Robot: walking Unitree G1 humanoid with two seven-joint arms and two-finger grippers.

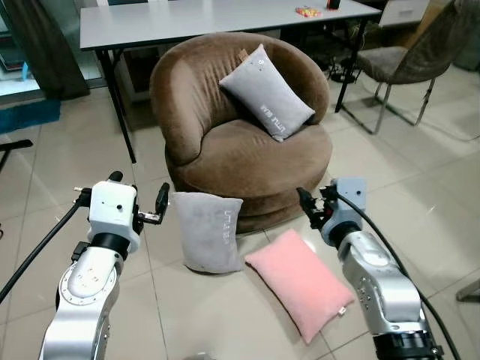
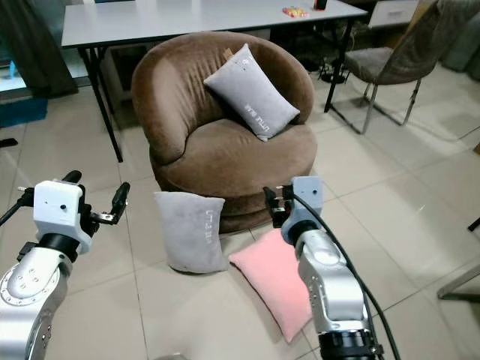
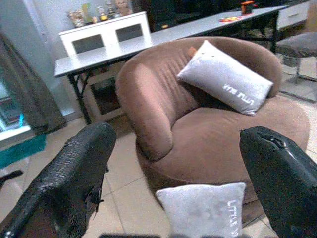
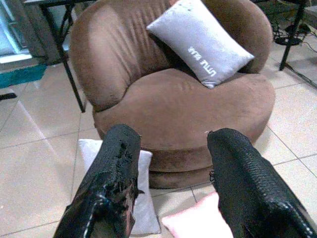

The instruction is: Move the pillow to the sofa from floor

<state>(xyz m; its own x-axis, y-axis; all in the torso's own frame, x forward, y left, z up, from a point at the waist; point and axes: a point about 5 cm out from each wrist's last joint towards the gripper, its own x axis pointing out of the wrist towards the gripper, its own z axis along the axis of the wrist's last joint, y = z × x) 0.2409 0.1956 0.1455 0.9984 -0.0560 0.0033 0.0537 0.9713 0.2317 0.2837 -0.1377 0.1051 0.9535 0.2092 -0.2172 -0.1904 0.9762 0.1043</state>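
A grey pillow [image 1: 208,231] stands on edge on the tiled floor and leans against the front of the round brown sofa [image 1: 247,157]. To its right a pink pillow [image 1: 300,281] lies flat on the floor. Another grey pillow [image 1: 266,94] rests against the sofa's back cushion. My left gripper [image 1: 139,189] hovers open just left of the floor grey pillow, with nothing between its fingers [image 3: 74,168]. My right gripper [image 1: 313,206] is open above the pink pillow's far edge, close to the sofa's base and pointing toward the sofa, its fingers [image 4: 237,168] empty.
A grey table [image 1: 187,19] stands behind the sofa, its black leg [image 1: 120,105] at the left. A chair [image 1: 405,60] with metal legs stands at the back right. Open tiled floor lies to the left and right of the pillows.
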